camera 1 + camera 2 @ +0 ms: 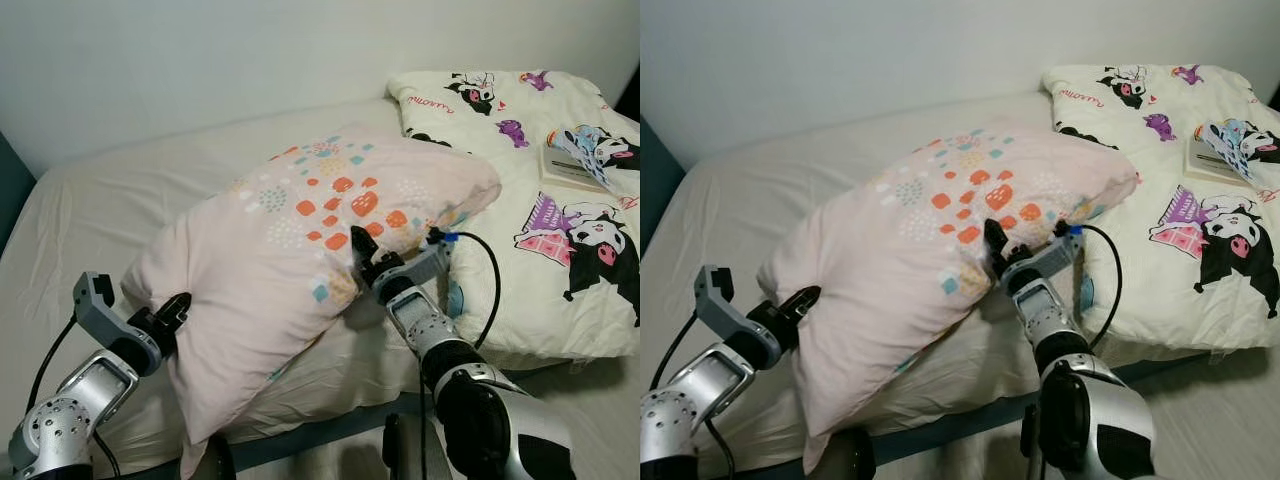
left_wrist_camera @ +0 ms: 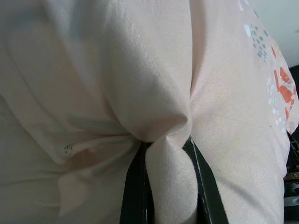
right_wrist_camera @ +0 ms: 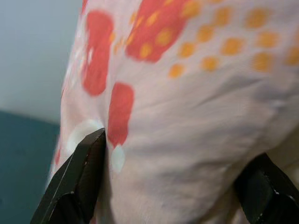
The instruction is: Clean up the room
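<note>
We are holding the pink pillow (image 1: 290, 270) above the bed (image 1: 110, 210), left gripper (image 1: 178, 308) fingers clamping its fabric and right gripper (image 1: 362, 252) fingers open around it.

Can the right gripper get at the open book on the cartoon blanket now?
Probably not yet: the right gripper is open around the pink pillow, and the book lies farther off on the blanket.

- Cartoon-print duvet (image 1: 520, 150): a short word in red cursive script near its upper left corner, seen upside down from the head camera; the letters cannot be read with confidence;
- Open book (image 1: 572, 165) lying on the duvet: printed lines on its pages, too small to read;
- Patterned pillow (image 1: 300, 250): coloured shapes only, no lettering legible.
</note>
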